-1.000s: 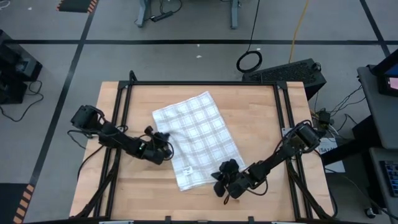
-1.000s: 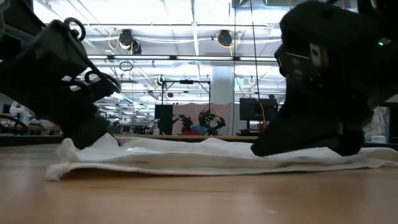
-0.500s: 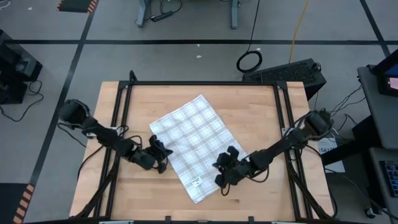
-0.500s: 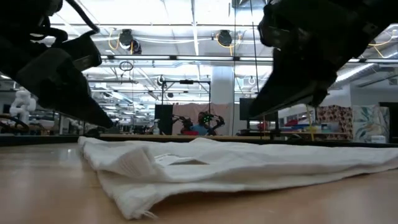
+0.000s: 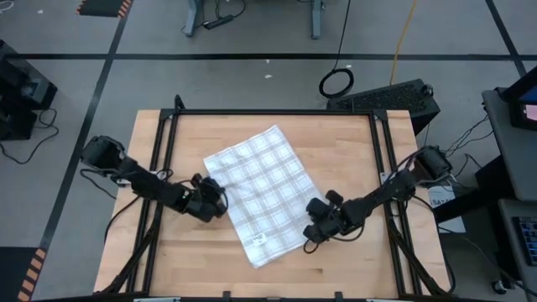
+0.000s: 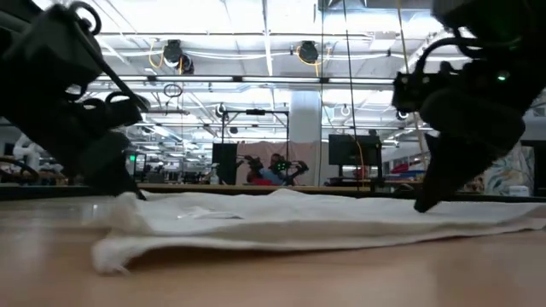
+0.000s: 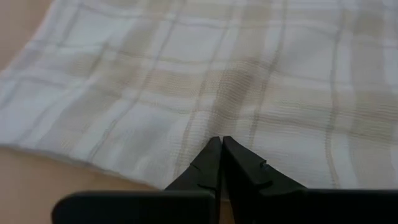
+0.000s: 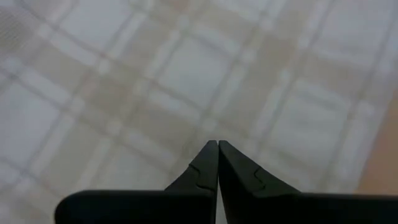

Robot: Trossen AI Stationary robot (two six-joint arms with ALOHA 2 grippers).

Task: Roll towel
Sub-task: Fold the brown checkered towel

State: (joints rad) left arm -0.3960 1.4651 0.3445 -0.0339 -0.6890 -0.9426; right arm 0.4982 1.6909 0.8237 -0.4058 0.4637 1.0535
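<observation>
A checked towel [image 5: 262, 193] lies flat and unrolled mid-table as the left gripper [image 5: 220, 201] and right gripper [image 5: 312, 231], fingers pressed together and holding nothing, sit at its opposite long edges.

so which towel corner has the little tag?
The towel's corner nearest the table's front edge, between the two arms; a small white tag lies there. The other three corners show plain check.

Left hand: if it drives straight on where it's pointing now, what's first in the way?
The towel. The left hand is shut, its tips at the cloth's near edge and aimed across it, so it would likely slide onto the fabric; the height above it is unclear.
</observation>
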